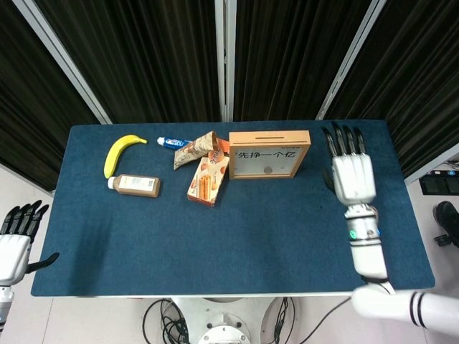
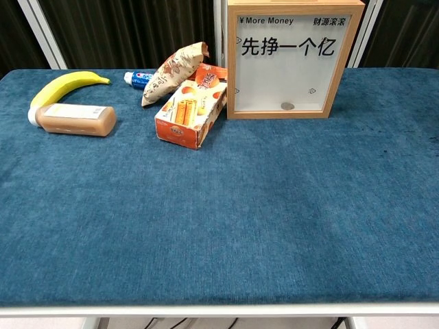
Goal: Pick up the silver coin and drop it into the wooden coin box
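The wooden coin box (image 1: 270,153) stands at the back middle of the blue table, its clear front printed with black characters (image 2: 287,60). A silver coin (image 2: 287,106) lies at the bottom inside the box, behind the window; it also shows as a small grey dot, the coin (image 1: 268,170), in the head view. My right hand (image 1: 351,170) hovers to the right of the box, fingers spread and straight, holding nothing. My left hand (image 1: 13,240) hangs off the table's left edge, fingers apart and empty. Neither hand appears in the chest view.
Left of the box lie an orange snack carton (image 2: 191,113), a brown snack bag (image 2: 172,72), a toothpaste tube (image 2: 139,78), a banana (image 2: 63,86) and a brown bottle on its side (image 2: 72,118). Black curtains hang behind the table (image 1: 215,229).
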